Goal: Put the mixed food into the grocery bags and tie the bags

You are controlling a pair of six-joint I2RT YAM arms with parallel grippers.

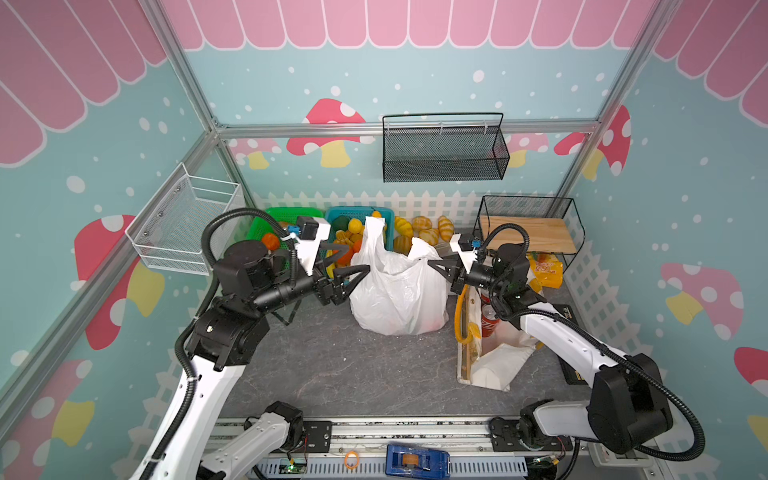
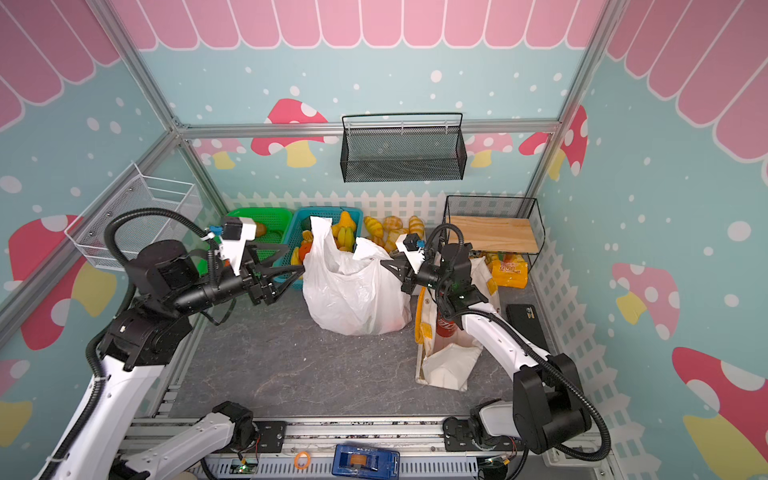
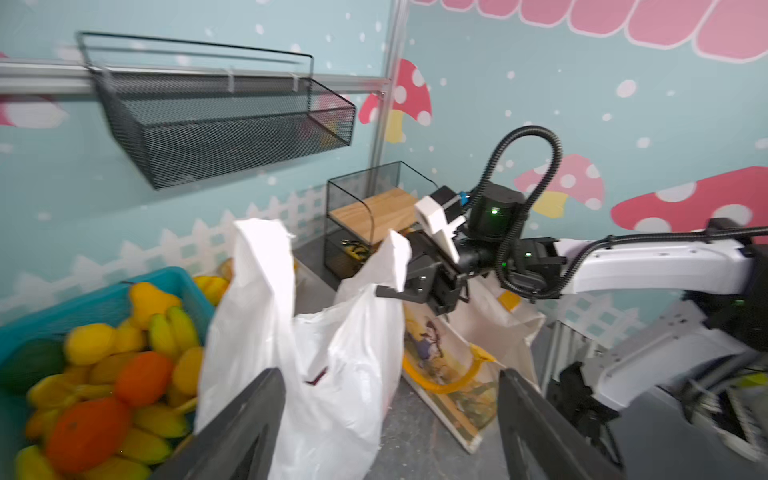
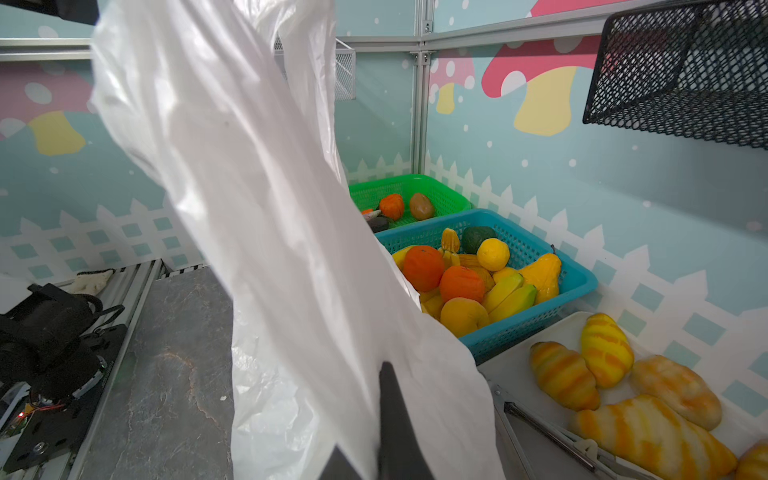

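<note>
The thin, crinkly white plastic bag (image 1: 399, 291) stands on the grey counter (image 1: 332, 365). The right jaws are closed on one handle (image 1: 419, 249), probably to raise it for tying; the left jaws, wide open, hold nothing.

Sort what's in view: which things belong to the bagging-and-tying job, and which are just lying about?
Job: white plastic bag, right end effector shut on the bag's handle, left end effector open.

Lying about: tote with yellow handles, red soda can inside it, blue fruit basket, green basket, croissants, black mesh wall basket, tape dispenser.
</note>
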